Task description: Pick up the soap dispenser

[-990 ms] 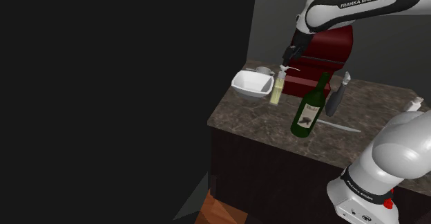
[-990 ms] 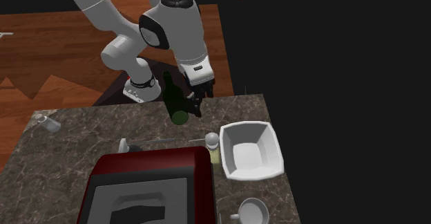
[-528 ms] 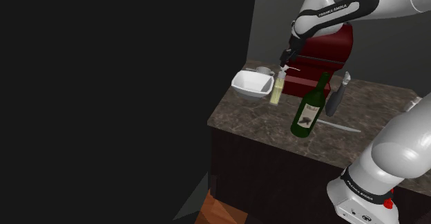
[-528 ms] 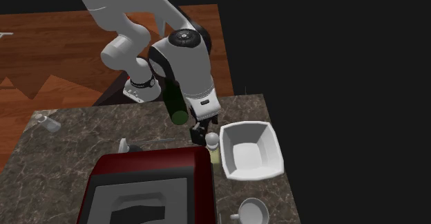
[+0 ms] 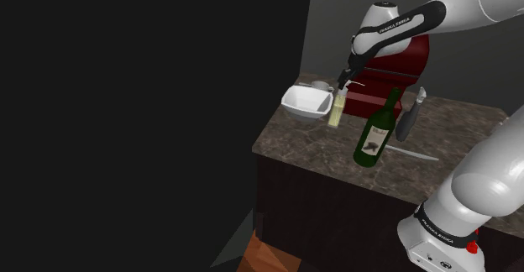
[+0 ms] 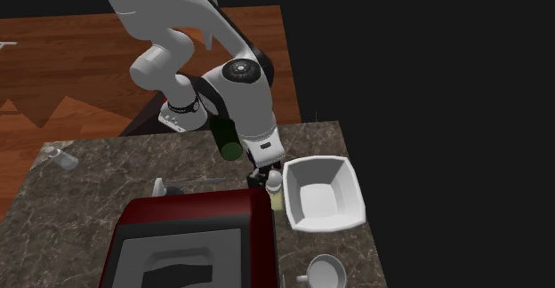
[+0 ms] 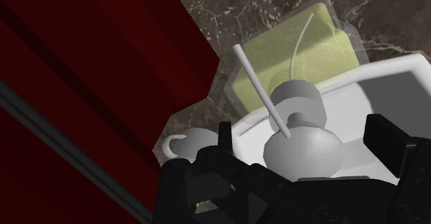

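Our claw (image 7: 307, 138) hangs right over the soap dispenser (image 7: 276, 58). Its fingers (image 7: 389, 143) are spread apart on either side of the grey pump head and are not clasping it. We see the dispenser, a pale yellow-green bottle, standing upright on the marbled surface (image 5: 458, 128). In the shoulder view the white bowl (image 5: 304, 102) lies just beside it at nine o'clock. The dark red appliance (image 5: 396, 59) is at two o'clock, and the green wine bottle (image 5: 374, 133) stands near at four o'clock.
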Robot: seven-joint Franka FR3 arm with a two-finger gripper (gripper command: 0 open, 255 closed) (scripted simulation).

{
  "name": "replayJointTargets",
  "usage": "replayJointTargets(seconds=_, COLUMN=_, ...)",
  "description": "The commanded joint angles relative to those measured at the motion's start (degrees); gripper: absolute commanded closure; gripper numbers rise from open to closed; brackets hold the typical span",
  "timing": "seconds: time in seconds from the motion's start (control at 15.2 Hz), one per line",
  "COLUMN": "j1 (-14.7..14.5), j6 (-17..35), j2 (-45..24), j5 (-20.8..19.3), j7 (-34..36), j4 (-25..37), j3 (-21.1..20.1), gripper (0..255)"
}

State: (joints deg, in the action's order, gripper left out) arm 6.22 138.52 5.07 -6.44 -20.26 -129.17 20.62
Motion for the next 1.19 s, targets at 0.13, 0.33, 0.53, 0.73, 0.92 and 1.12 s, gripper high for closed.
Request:
replayJointTargets(seconds=0.13, j1=-0.06, j6=0.74, j2=-0.53, j5=0.16, j7=0.04, j4=-0.20, j3=-0.01, gripper=255)
replayJointTargets(seconds=0.33, j1=-0.07, j6=0.70, j2=-0.57, j5=0.18, j7=0.04, j4=-0.13, j3=-0.02, gripper=255)
replayJointTargets(seconds=0.53, j1=-0.05, j6=0.73, j2=-0.51, j5=0.16, j7=0.02, j4=-0.21, j3=-0.01, gripper=255)
replayJointTargets(seconds=0.73, j1=-0.01, j6=-0.09, j2=-0.11, j5=0.06, j7=-0.03, j4=0.23, j3=0.00, gripper=255)
replayJointTargets(seconds=0.92, j1=-0.04, j6=-2.45, j2=0.97, j5=-0.24, j7=0.11, j4=1.55, j3=-0.14, gripper=255)
replayJointTargets(seconds=1.12, j1=-0.06, j6=-4.79, j2=1.94, j5=-0.47, j7=0.21, j4=2.97, j3=-0.30, gripper=255)
